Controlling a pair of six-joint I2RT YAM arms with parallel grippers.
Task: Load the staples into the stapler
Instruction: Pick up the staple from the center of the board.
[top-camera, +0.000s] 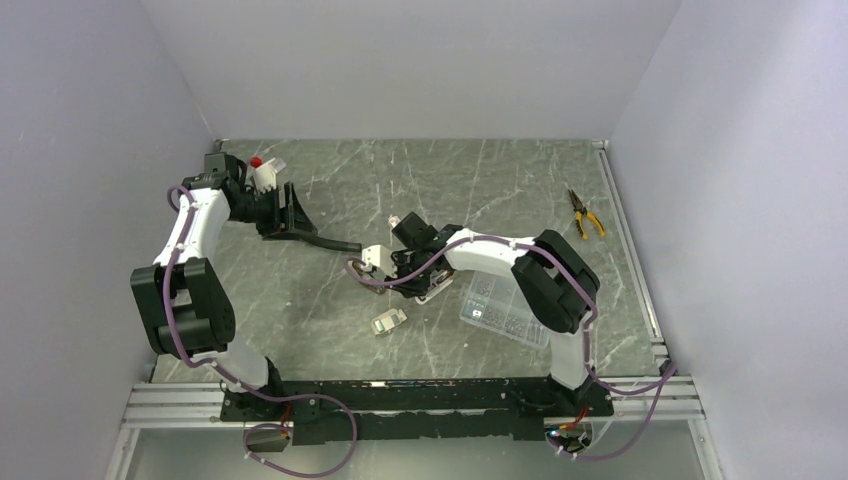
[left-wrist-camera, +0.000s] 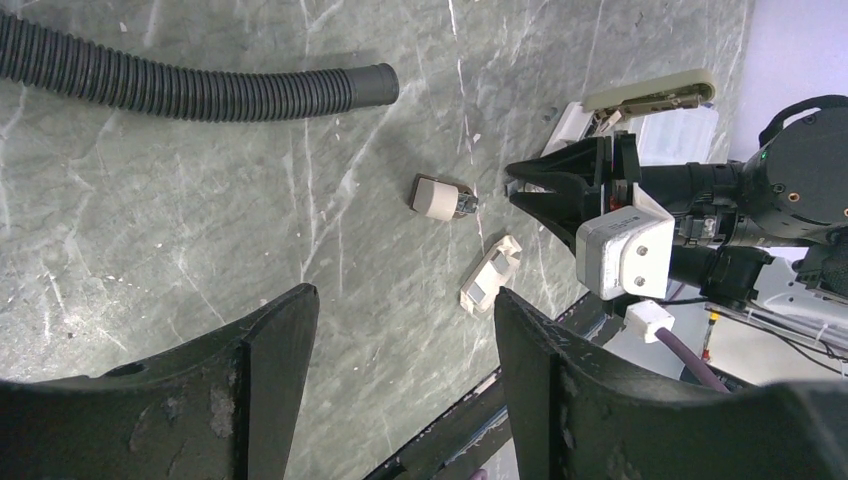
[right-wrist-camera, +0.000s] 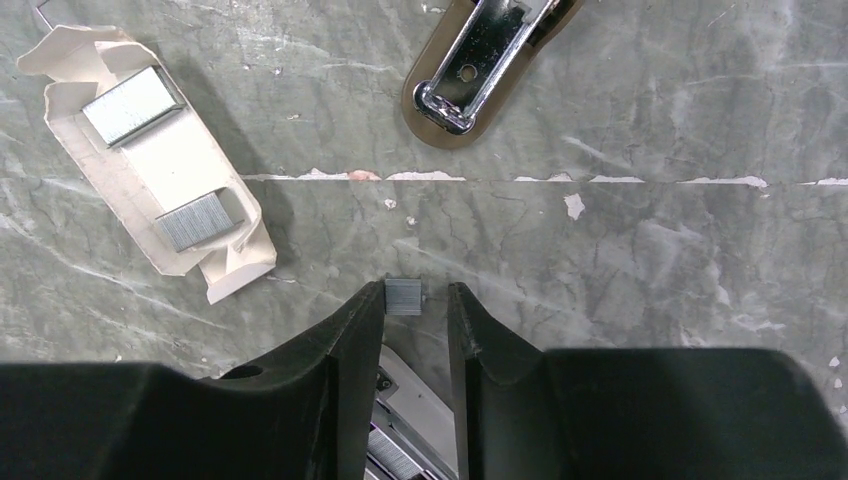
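The stapler (left-wrist-camera: 650, 95) is olive-grey and open, its arm raised behind my right gripper (left-wrist-camera: 520, 190). Its silver-white channel (right-wrist-camera: 400, 405), with staples in it, shows between the right fingers. The right gripper (right-wrist-camera: 415, 292) is low over the table with its jaws a narrow gap apart. A short staple strip (right-wrist-camera: 404, 297) sits at the tips, touching the left finger and clear of the right one. A white staple box (right-wrist-camera: 150, 160) holding two strips lies ahead-left. My left gripper (left-wrist-camera: 400, 310) is wide open, empty and far off (top-camera: 300, 222).
An olive-brown piece with a chrome channel (right-wrist-camera: 480, 60) lies ahead of the right fingertips. A black ribbed hose (left-wrist-camera: 200, 90) lies by the left gripper. A clear compartment box (top-camera: 495, 305) sits under the right arm, and yellow pliers (top-camera: 585, 213) lie far right.
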